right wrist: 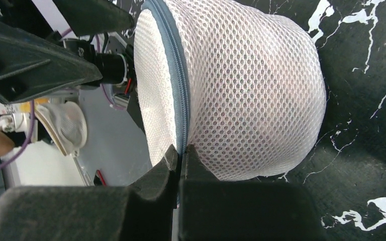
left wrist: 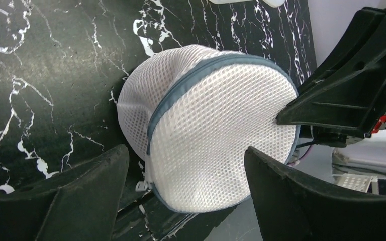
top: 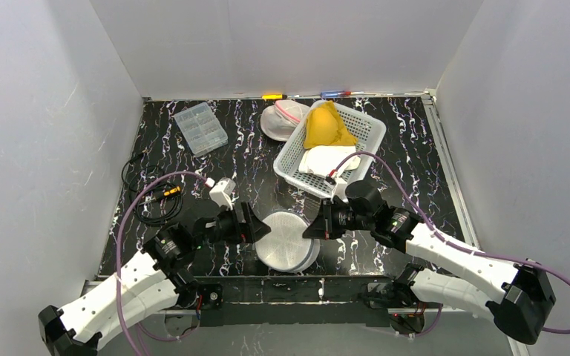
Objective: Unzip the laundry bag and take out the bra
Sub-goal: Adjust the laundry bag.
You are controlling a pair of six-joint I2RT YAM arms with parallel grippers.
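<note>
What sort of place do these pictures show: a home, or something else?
Probably a robot test booth, not a home: plain white walls box in a black marbled table, the left arm and right arm are bolted at its near edge, and a mesh laundry bag and white basket lie staged.

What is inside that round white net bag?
Nothing inside shows. The laundry bag looks zipped shut along its grey zipper, and the white mesh hides whatever it holds. The right gripper pinches the bag's zipped edge.
</note>
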